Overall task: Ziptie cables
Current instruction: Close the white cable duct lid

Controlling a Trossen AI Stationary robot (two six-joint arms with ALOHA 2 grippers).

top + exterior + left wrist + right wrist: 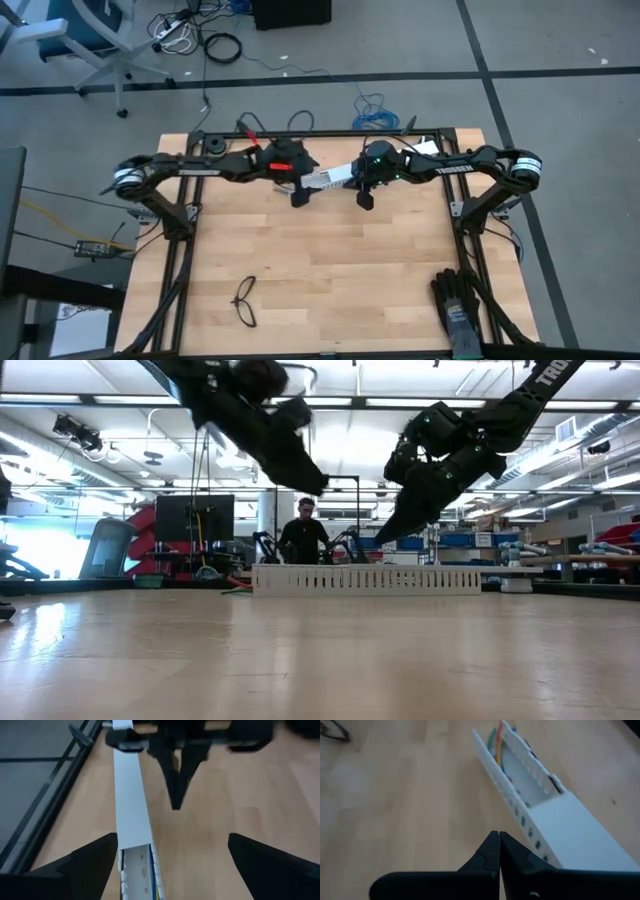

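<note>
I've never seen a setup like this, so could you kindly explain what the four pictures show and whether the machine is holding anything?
It is a robot with two dark arms mounted at a wooden table. One picture looks straight down on it, one looks level across the tabletop, and two come from cameras on the arms' wrists. Both arms hover near the far edge of the table over a slotted white cable duct, partly capped by a flat lid. Inside its uncovered end lie coloured cables. The left gripper is wide open beside the duct and holds nothing. The right gripper is shut, also empty. Nearer the front edge lie black glasses and, at the right corner, a black glove. A person shows in the room behind.
</note>
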